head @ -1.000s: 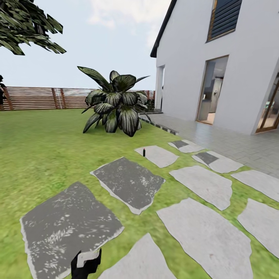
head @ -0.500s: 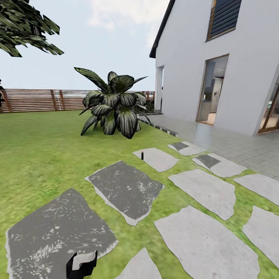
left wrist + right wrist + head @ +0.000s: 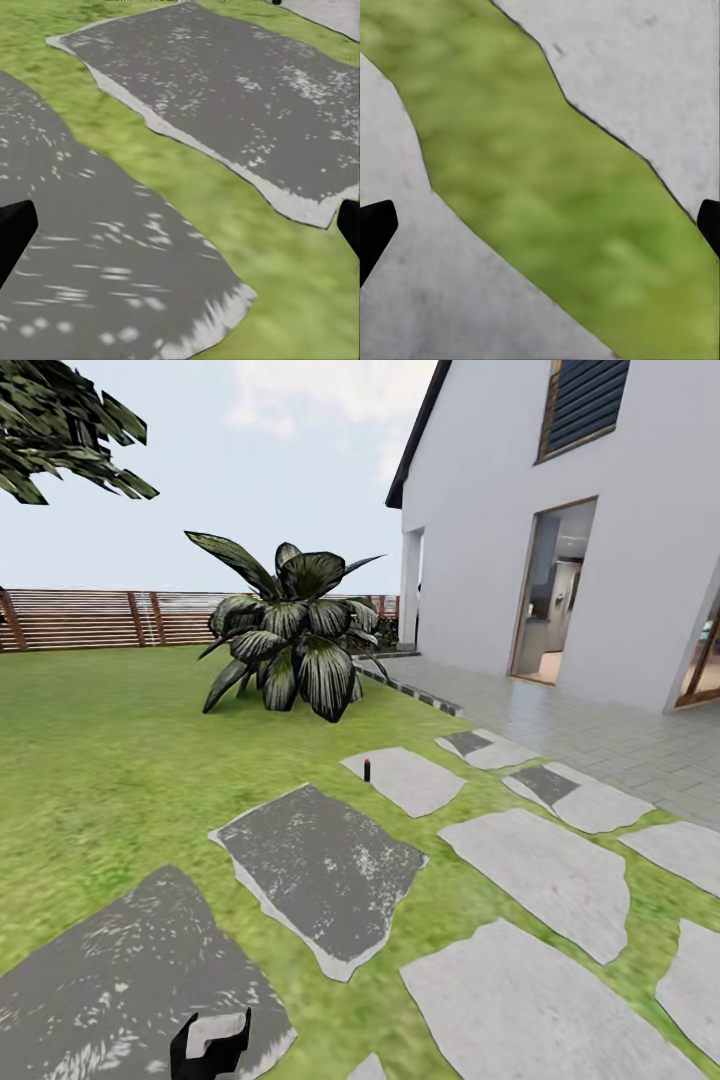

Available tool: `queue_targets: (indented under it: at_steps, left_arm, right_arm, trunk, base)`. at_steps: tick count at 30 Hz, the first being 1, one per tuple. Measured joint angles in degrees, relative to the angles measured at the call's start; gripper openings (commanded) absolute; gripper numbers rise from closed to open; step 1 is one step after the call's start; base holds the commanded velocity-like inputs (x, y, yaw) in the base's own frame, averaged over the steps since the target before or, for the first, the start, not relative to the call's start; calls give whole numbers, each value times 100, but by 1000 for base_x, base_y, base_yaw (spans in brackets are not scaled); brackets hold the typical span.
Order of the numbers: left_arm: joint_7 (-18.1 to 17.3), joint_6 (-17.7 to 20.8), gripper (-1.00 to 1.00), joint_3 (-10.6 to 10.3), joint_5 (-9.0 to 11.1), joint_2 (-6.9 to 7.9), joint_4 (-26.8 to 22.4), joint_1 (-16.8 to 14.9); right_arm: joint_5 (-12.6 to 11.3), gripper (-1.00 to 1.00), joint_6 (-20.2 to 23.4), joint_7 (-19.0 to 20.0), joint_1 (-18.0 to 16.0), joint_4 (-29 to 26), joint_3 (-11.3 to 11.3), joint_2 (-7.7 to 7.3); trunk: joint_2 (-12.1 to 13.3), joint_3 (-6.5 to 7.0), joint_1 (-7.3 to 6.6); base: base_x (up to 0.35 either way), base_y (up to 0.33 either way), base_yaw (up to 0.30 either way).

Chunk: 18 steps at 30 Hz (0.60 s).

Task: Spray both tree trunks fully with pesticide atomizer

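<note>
Rolling forward, the robot has brought the stepping stones (image 3: 320, 865) nearer, and the left hand (image 3: 210, 1045) hangs low over a dark one with its fingers spread and empty; the right hand (image 3: 540, 225), over grass between pale slabs, is spread too. Farther ahead the sprayer (image 3: 367, 769) stands upright at a pale stone's edge, before the broad-leaved plant (image 3: 285, 635) and fence (image 3: 100, 618). It looks light, stiff and easily tipped, so grip its body below the red top.

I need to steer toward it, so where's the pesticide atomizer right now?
In the head view the pesticide atomizer stands upright near the picture's middle, at the left edge of a pale stepping stone, in front of the broad-leaved plant.
</note>
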Motion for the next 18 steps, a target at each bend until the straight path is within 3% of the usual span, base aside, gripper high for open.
queue_targets:
  at_steps: [18]
  left_arm:
    - [4,0,100,6,0,0,0,0]
  right_arm:
    - [36,100,5,-3,0,0,-1,-9]
  trunk:
    - [0,0,0]
  base:
    - [327,-10,0]
